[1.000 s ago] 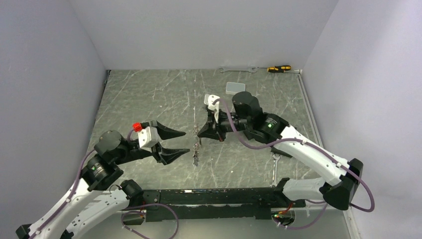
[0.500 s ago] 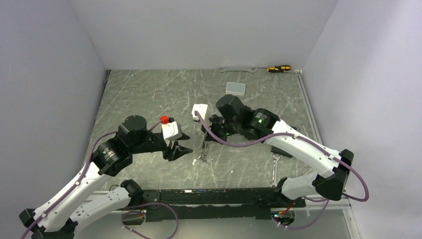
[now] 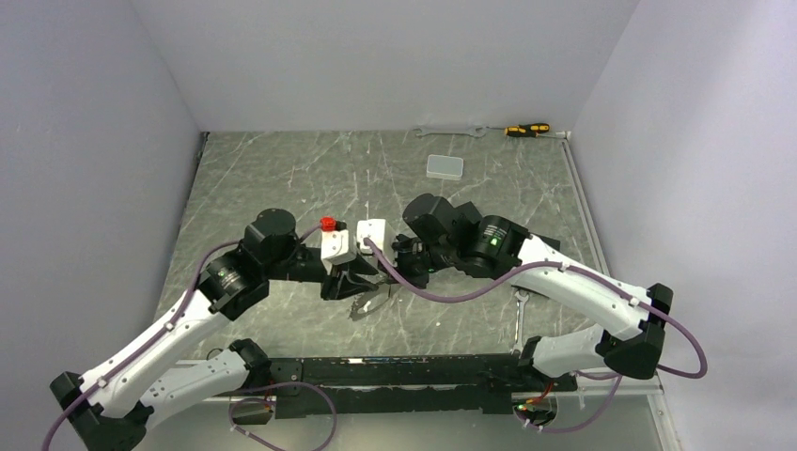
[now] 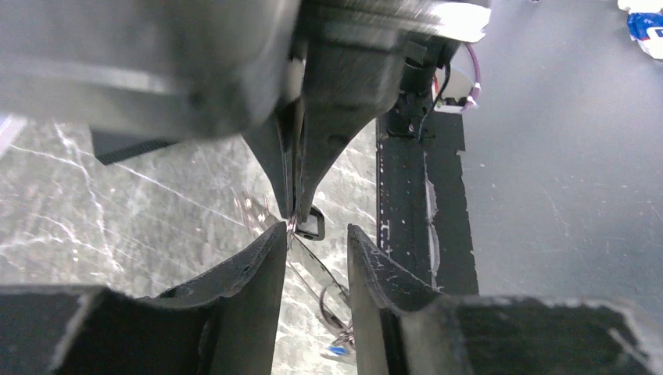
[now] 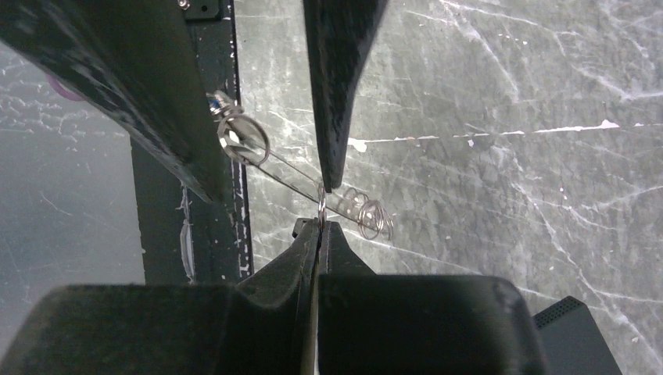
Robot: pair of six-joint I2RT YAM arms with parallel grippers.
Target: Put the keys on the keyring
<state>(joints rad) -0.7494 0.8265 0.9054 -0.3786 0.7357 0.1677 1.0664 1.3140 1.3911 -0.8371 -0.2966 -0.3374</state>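
right gripper (image 5: 319, 223) clenched on keyring (image 5: 289, 178) | left gripper (image 4: 314, 236) closing, straddling it | risk: off-centre squeeze twists keyring free, key (image 5: 238, 137) drops

A robot test lab: plain white walls (image 3: 376, 56) box in a marbled counter (image 3: 282, 178) (spanner (image 3: 449, 131) and screwdriver (image 3: 526, 129) at back).

You see a dark grey marbled desk (image 3: 282, 178) streaked with white veins, boxed in by plain pale lilac walls (image 3: 376, 56) at the back and on both sides. Soft, even light falls across it. A black rail (image 3: 404, 371) runs along its near edge.
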